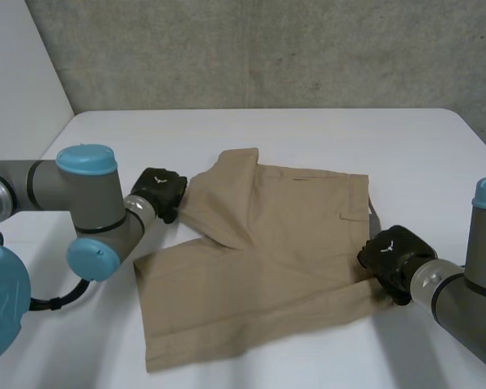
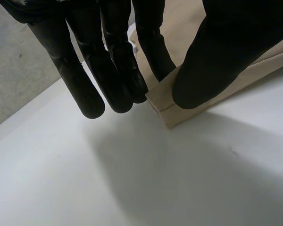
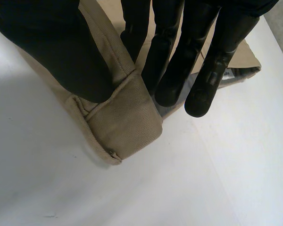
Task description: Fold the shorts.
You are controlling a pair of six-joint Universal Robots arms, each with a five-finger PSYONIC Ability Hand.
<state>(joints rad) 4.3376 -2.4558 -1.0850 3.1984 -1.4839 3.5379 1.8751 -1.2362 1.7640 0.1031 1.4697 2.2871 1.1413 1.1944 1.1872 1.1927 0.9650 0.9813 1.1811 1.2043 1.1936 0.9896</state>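
Room first – we see a grey concrete wall (image 1: 308,49) behind the table, with a plain white panel (image 1: 16,65) at the left side. The white table (image 1: 405,154) is matte and takes most of the head view. The tan shorts (image 1: 267,259) are at its middle, mostly spread flat. The near part lies on the table, and on the left side a leg flap is raised and lapped over the rest, leaving a slanted crease. A grey strip of lining (image 1: 373,217) shows at the right edge of the shorts.

The left arm (image 1: 73,194) comes in bent at the elbow, with the left hand (image 1: 160,193) at the left edge of the shorts, by the raised flap. In the left wrist view we see the left thumb (image 2: 217,61) and one of the fingers (image 2: 153,47) pinching a stitched hem corner (image 2: 166,110), held just off the table; the other fingers hang straight beside it.

The right arm (image 1: 470,300) reaches in low, with the right hand (image 1: 393,255) on the right edge of the shorts near the front corner. In the right wrist view the right thumb (image 3: 52,52) clamps a rolled edge of cloth (image 3: 127,122) against the straight fingers behind it – so this hand is closed on the shorts too
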